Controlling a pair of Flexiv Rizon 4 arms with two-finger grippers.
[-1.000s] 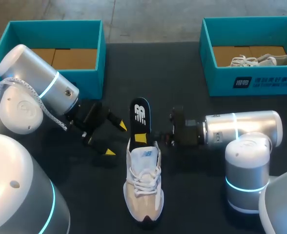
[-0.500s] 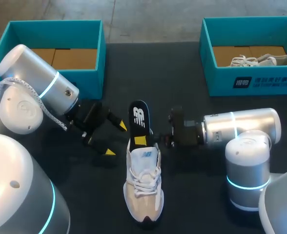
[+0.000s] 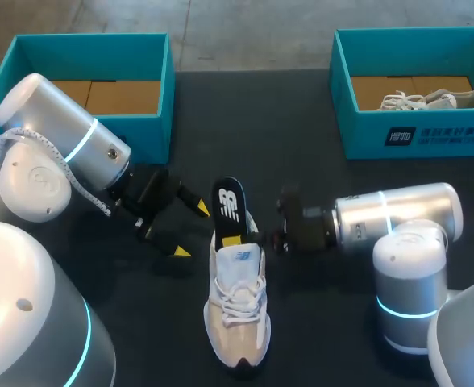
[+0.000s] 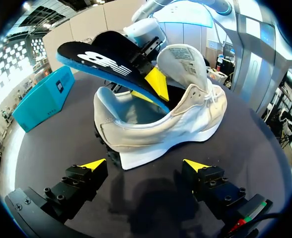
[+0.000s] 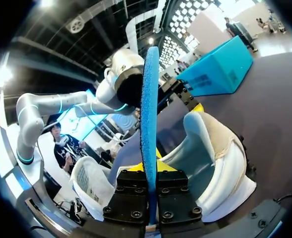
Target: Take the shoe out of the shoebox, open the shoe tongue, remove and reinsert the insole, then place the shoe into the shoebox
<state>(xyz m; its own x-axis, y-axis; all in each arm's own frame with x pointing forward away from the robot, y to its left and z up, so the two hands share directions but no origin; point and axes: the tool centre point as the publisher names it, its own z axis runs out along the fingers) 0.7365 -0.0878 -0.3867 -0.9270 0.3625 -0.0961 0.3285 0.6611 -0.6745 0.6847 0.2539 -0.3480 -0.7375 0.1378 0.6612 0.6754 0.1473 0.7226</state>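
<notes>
Blue-edged insole (image 3: 230, 205) in right gripper (image 5: 150, 173), tip inside shoe (image 3: 238, 310), left gripper (image 3: 190, 230) beside.

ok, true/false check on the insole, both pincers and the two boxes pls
1. The right pincer is shut on the insole. True.
2. The left pincer grips the shoe. False: it is open, just short of the shoe's side, touching nothing.
3. The insole lies flat inside the shoe. False: most of it is out, tilted up above the shoe's opening.
4. The left box holds no shoe. True.
5. The right box is empty. False: a second shoe, white, lies in it.
</notes>
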